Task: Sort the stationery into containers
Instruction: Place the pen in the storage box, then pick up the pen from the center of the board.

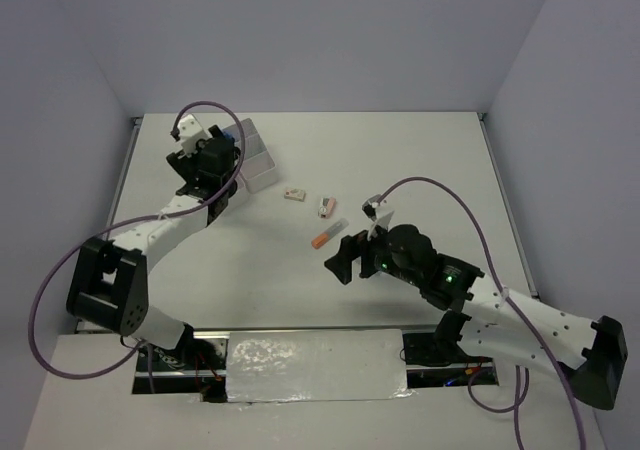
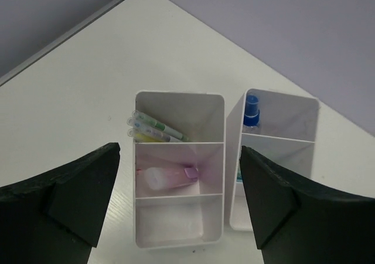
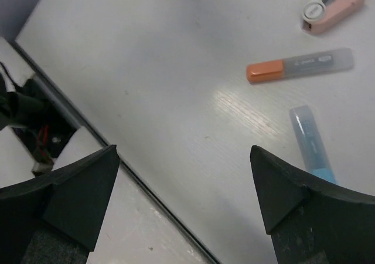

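**Both claws gaping wide, loose stationery lying ahead of the right one**

Nearest the bases, the right claw (image 3: 183,152) is hanging well above the table (image 1: 400,150), its jaws spread wide and gripping nothing. In its wrist view a blue highlighter (image 3: 312,142) is lying just ahead of its right-hand finger, outside the gap, with its blue end running down to that finger's edge. Beyond it and apart, an orange highlighter (image 3: 299,64) is lying crosswise, with its orange end pointing toward the middle of the view. Farther still, at the top edge, a pink-and-white piece (image 3: 331,4) is resting on the table. In the overhead view a small eraser (image 1: 294,195) is sitting past these, between them and the containers (image 2: 179,240).

At the far left, the left claw (image 2: 180,154) is hovering above the containers, also wide and holding nothing. One strip of three compartments is showing squarely in the gap, while the neighbouring strip is partly hiding behind the right-hand finger. Thin pens (image 2: 155,129) are lying in the centred strip's far compartment and a pink highlighter (image 2: 170,177) in its middle one. A blue-capped tube (image 2: 251,111) is sitting in the neighbour's far compartment.
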{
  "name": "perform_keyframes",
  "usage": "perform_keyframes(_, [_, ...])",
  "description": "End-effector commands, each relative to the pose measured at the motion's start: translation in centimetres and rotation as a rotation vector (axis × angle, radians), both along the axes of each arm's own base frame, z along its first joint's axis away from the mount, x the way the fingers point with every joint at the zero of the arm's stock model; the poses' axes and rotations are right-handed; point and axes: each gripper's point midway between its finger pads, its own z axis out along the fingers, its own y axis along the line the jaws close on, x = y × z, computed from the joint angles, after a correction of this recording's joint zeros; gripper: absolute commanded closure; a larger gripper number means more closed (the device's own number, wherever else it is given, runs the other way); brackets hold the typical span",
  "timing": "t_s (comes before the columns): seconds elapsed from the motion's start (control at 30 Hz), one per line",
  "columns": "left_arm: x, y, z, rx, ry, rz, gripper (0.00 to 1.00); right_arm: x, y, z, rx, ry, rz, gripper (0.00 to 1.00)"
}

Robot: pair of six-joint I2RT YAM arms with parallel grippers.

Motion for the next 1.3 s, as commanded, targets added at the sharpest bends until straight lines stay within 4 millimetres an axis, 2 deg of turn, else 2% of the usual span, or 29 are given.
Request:
perform_keyframes(0.0, [-1.4,-0.7,5.4,-0.101,-0.085,-0.034,0.04,1.5,0.2,-0.3,-0.039,0.057,0.038,0.00])
perform_keyframes(0.03, [-1.8,-1.1,6.1,-0.127,-0.083,-0.051,0.02,3.1,-1.0,-1.2,-0.067,0.085,-0.012,0.00])
perform_keyframes(0.07, [-2.5,-1.5,7.4,-0.152,-0.090,-0.081,0.01,3.8,-1.8,-4.0,-0.159,0.156,-0.029,0.00])
perform_keyframes(0.1, [-3.3,-2.5,7.4,-0.176,-0.026,-0.153,0.01,5.4,-2.7,-4.0,-0.198,0.166,-0.094,0.00])
perform_keyframes(0.13, [-4.1,-3.1,8.5,-0.196,-0.025,-0.204,0.01,6.2,-4.4,-6.6,-0.293,0.246,-0.148,0.00])
perform_keyframes(0.17, [-4.7,-3.8,8.7,-0.213,0.000,-0.251,0.01,6.5,-4.9,-7.3,-0.333,0.263,-0.162,0.00])
perform_keyframes(0.2, [-5.6,-5.5,8.3,-0.245,0.057,-0.354,0.01,7.1,-5.1,-7.5,-0.363,0.262,-0.170,0.00])
perform_keyframes(0.27, [-7.4,-6.6,8.7,-0.244,0.081,-0.455,0.01,7.1,-6.1,-9.4,-0.461,0.308,-0.183,0.00])
perform_keyframes(0.3, [-8.5,-6.8,7.5,-0.243,0.128,-0.482,0.01,7.2,-6.0,-9.8,-0.475,0.320,-0.169,0.00])
perform_keyframes(0.33, [-9.7,-7.4,7.8,-0.239,0.132,-0.555,0.01,6.8,-6.1,-10.5,-0.509,0.337,-0.139,0.01])
perform_keyframes(0.4, [-11.4,-7.6,6.1,-0.244,0.189,-0.589,0.01,6.4,-6.3,-12.3,-0.566,0.398,-0.115,0.04])
perform_keyframes(0.43, [-12.8,-8.0,6.1,-0.255,0.203,-0.635,0.01,5.9,-6.5,-13.6,-0.598,0.442,-0.107,0.07])
perform_keyframes(0.5, [-14.2,-8.2,5.0,-0.261,0.224,-0.673,0.01,5.4,-6.3,-14.6,-0.608,0.483,-0.086,0.14])
perform_keyframes(0.53, [-15.2,-8.0,5.6,-0.260,0.202,-0.681,0.01,5.0,-6.3,-15.4,-0.621,0.512,-0.079,0.18])
perform_keyframes(0.57, [-15.7,-7.7,5.0,-0.260,0.210,-0.681,0.01,4.9,-6.5,-15.9,-0.637,0.529,-0.085,0.21])
perform_keyframes(0.67, [-17.0,-7.1,5.8,-0.239,0.181,-0.687,0.01,4.3,-7.5,-17.7,-0.725,0.587,-0.122,0.32])
perform_keyframes(0.73, [-17.5,-6.8,6.1,-0.225,0.184,-0.690,0.01,3.7,-7.1,-18.4,-0.757,0.609,-0.107,0.38])
perform_keyframes(0.8, [-17.6,-6.9,6.8,-0.215,0.173,-0.702,0.01,3.6,-6.8,-18.7,-0.775,0.612,-0.103,0.50])
perform_keyframes(0.83, [-17.7,-7.0,7.0,-0.215,0.170,-0.711,0.01,3.1,-6.4,-19.0,-0.783,0.617,-0.093,0.63])
perform_keyframes(0.87, [-17.9,-7.2,7.2,-0.221,0.167,-0.728,0.01,2.8,-6.2,-19.2,-0.783,0.623,-0.091,0.70])
perform_keyframes(0.9, [-18.1,-7.4,7.5,-0.230,0.157,-0.740,0.01,2.4,-5.7,-19.1,-0.783,0.613,-0.077,0.89])
perform_keyframes(0.97, [-18.4,-8.2,7.8,-0.257,0.144,-0.780,0.01,1.9,-5.5,-19.0,-0.778,0.606,-0.077,1.00])
perform_keyframes(1.03, [-18.8,-9.7,8.5,-0.313,0.108,-0.852,0.01,1.7,-4.7,-17.8,-0.733,0.574,-0.072,1.00])
perform_keyframes(1.07, [-18.9,-10.1,8.1,-0.333,0.107,-0.866,0.01,1.6,-4.4,-17.3,-0.714,0.560,-0.067,1.00])
perform_keyframes(1.1, [-19.1,-11.5,8.7,-0.376,0.081,-0.934,0.01,1.5,-3.9,-16.6,-0.681,0.548,-0.059,1.00])
perform_keyframes(1.13, [-19.2,-12.3,8.7,-0.402,0.074,-0.973,0.01,1.9,-2.9,-15.0,-0.624,0.500,-0.049,1.00])
perform_keyframes(1.17, [-19.4,-12.9,8.0,-0.429,0.086,-0.998,0.01,1.6,-1.7,-13.9,-0.587,0.459,-0.014,1.00])
perform_keyframes(1.2, [-19.5,-14.1,8.4,-0.486,0.074,-1.049,0.01,2.0,0.1,-11.5,-0.499,0.376,0.020,1.00])
perform_keyframes(1.27, [-19.8,-15.5,7.4,-0.560,0.086,-1.108,0.01,0.5,3.1,-9.0,-0.399,0.295,0.132,1.00])
